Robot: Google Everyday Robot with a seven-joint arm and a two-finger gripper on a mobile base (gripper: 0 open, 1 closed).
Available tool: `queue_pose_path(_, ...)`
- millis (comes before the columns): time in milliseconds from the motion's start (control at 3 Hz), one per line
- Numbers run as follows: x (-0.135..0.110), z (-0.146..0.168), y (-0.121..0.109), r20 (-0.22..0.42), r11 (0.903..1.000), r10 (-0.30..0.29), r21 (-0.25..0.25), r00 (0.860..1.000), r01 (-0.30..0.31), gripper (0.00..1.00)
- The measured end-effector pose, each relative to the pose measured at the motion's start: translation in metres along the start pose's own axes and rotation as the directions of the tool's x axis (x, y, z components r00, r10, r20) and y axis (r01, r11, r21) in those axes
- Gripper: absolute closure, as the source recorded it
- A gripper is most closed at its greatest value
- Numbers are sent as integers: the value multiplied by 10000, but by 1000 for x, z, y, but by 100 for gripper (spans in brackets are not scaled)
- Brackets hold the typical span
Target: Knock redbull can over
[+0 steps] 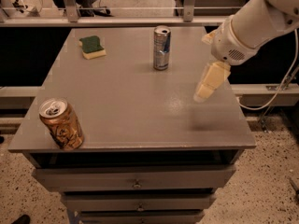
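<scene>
1. Nearest the camera, well in front of the redbull can [161, 48] and below it, the drawers [135, 178] under the grey table [131, 106] sit closed.
2. An orange-gold can [60, 125] stands at the table's front corner, well apart from the redbull can, nearer the camera and off to the view's left. It leans slightly and is no part of the job.
3. The gripper [209, 81] hangs above the table's right side, nearer the camera than the redbull can and to its right in the view. It is near the can but plainly not touching it, with bare tabletop between them. It points down toward the surface. It is spread wide open, and it holds nothing that shows.
4. The white arm [252, 27] reaches in from the upper right, beyond and to the right of the redbull can.
5. The redbull can stands upright on the far half of the table, silver top up, with nothing touching it.
6. A green and yellow sponge [92, 47] lies to the left of the redbull can at about the same depth, well apart from it.
7. Progress, as I judge it: the knock is not yet done. The approach looks partly made. What remains is closing the gap sideways and pushing the can high on its body until it tips.
</scene>
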State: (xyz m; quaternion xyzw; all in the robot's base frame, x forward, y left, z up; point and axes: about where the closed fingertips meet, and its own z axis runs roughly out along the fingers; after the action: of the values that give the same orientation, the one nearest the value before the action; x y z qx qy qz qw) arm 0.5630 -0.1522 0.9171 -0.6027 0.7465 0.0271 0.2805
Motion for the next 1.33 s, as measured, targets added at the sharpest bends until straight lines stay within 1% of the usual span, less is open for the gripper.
queue_pose_path(333,-33,41,-47,1985,9957,898,34,9760,-923,0)
queue_pose_path(667,-64,69,-69,3187,9912,1283,-102,9391,-1320,0)
queue_pose_path(1000,-81,95,-81,4146,9827,1828,-495,8914,-1785,0)
queue_pose_path(1333,-105,110,-73,5133,9725,2330,-1290,8260,-1941,0)
